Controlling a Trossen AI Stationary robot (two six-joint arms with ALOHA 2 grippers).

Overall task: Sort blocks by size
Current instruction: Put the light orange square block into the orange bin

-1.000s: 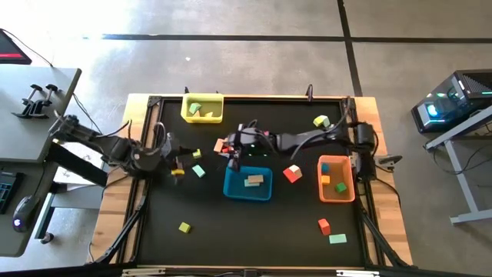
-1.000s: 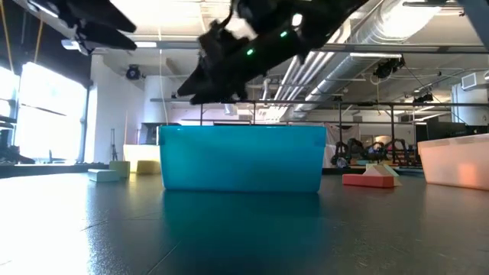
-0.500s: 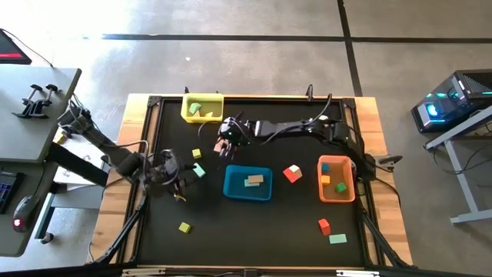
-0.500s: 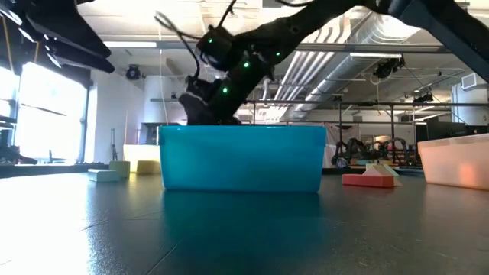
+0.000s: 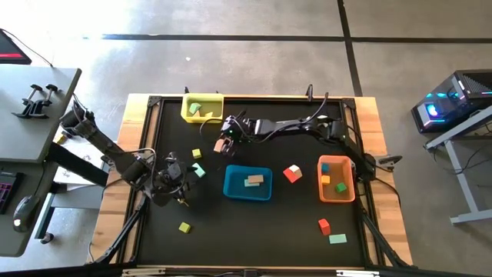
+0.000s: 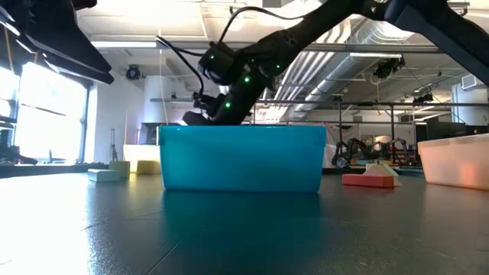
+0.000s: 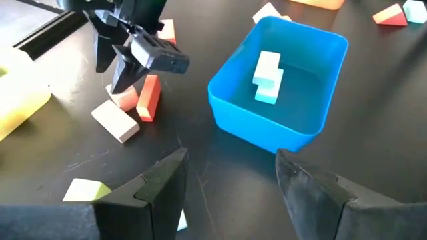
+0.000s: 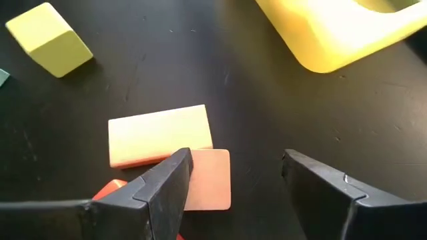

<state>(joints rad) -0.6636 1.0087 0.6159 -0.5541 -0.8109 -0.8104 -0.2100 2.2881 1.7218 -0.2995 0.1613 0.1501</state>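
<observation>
We hover over blocks near the yellow tray (image 5: 203, 108).
Our right gripper (image 8: 233, 177) hangs spread above a tan bar (image 8: 160, 135) and salmon block (image 8: 208, 179); our left gripper (image 7: 230, 175), also spread, faces the blue tray (image 7: 230, 110).

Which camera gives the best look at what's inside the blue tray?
The left wrist view: the blue tray is close, with two pale blocks inside. The high view shows both from farther off; the low view shows only the tray's wall; the right wrist view misses it.
</observation>
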